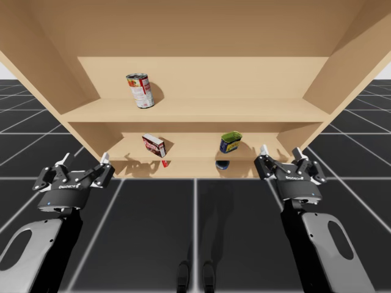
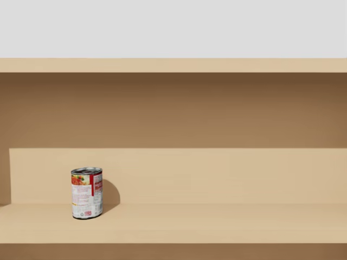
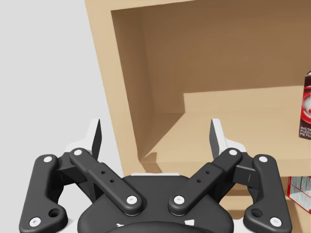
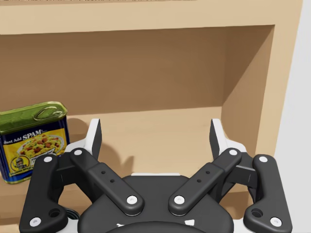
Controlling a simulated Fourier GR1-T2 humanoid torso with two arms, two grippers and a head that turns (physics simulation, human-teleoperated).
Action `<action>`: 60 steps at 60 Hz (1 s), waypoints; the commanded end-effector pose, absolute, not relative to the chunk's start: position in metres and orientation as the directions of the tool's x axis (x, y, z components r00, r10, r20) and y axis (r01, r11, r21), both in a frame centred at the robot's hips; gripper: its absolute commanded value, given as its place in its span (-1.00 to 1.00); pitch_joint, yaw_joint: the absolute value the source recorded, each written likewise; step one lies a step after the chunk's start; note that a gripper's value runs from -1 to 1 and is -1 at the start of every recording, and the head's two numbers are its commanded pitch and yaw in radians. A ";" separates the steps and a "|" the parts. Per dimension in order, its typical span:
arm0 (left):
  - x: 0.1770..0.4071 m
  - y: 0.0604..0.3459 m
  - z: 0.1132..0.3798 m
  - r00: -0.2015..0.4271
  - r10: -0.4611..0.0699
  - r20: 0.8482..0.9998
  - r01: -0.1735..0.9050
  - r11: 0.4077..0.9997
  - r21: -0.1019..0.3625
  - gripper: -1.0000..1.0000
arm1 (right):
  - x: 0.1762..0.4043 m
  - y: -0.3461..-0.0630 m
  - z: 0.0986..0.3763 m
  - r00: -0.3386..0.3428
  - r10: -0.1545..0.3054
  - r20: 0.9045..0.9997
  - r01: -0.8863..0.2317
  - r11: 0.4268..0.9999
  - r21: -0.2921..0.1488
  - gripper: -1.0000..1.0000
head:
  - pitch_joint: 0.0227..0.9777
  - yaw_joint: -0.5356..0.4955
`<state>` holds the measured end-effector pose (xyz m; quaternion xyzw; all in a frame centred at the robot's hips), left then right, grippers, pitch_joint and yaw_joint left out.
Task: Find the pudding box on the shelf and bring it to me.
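- Left hand, one: fingers spread wide. It hovers over the dark gridded floor, just in front of the lower shelf board's left end. In the left wrist view the hand faces the corner where that board meets the left side wall.
- Right hand, one: fingers spread wide. It is level with the left hand, in front of the lower board's right part. In the right wrist view the hand faces the bare board between the tin and the right side wall.
- Wooden shelf unit: an upper and a lower board, more boards above and below these, two side walls and a back panel. Its front is open towards both hands.
- Lower board, front edge nearest the hands: bare wood runs from the left wall to the pudding box, and again between the box and the tin.
- Pudding box, one: red and white, standing on the lower board left of centre, turned at an angle to the front edge. It is ahead of the left hand, off to its right and apart from it. In the left wrist view the box shows past the right finger.
- Blue rectangular tin with a green top, one: on the lower board right of centre. In the right wrist view the tin is ahead of the right hand, beside its left finger.
- Red and white round can, one: upright on the upper board's left part. In the head view bare board runs to the right of the can.
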<state>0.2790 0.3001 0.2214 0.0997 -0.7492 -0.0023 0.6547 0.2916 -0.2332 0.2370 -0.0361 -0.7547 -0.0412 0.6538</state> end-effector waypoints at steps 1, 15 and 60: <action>0.279 0.300 0.221 -0.123 -0.152 0.981 -0.146 0.980 0.134 -1.00 | 0.291 -0.233 0.235 -0.138 0.013 0.990 0.150 0.989 0.008 -1.00 | -0.92 0.03; 0.279 0.300 0.221 -0.123 -0.154 0.980 -0.146 0.980 0.135 -1.00 | 0.295 -0.236 0.234 -0.101 -0.001 0.995 0.145 0.989 0.015 -1.00 | -0.74 0.04; 0.279 0.295 0.220 -0.122 -0.150 0.981 -0.128 0.983 0.134 -1.00 | 0.295 -0.234 0.230 -0.075 0.008 0.997 0.129 0.992 0.002 -1.00 | 0.10 0.56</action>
